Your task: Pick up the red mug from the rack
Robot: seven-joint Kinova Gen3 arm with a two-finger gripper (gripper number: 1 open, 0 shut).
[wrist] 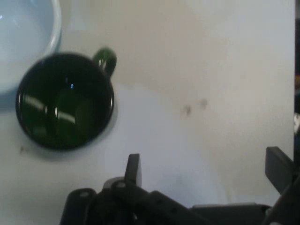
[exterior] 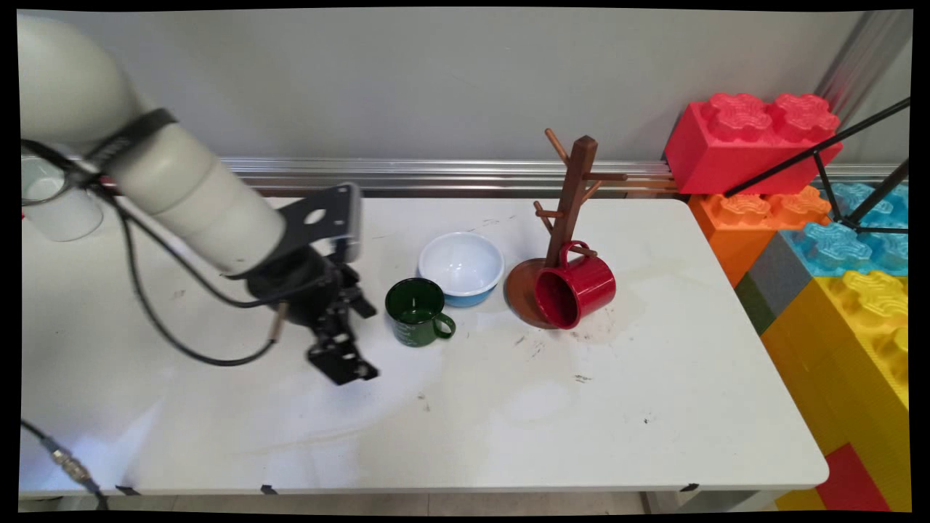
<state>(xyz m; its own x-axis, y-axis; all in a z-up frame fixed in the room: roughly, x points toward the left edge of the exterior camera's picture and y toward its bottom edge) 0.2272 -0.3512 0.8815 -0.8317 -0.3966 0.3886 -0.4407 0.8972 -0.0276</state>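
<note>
Bare white table (exterior: pixel 508 428) lies open before and below my wide-spread black gripper (exterior: pixel 349 341). Just right stands a dark green enamel mug (exterior: pixel 415 311), touching a pale blue bowl (exterior: pixel 461 266) behind it.

- Bright, even lighting, soft shadows under the green mug (exterior: pixel 415 311) and mug tree (exterior: pixel 568 218).
- Hand view pretty blurry, glare streaks inside mug.
- Bowed edges.

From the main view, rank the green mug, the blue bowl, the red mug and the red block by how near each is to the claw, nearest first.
1. Green mug: upright, just right of the open claw.
2. Blue bowl: behind and right of the green mug.
3. Red mug: hanging tilted on the wooden mug tree, further right.
4. Red block: off the table, at the far right by the wall.
</note>
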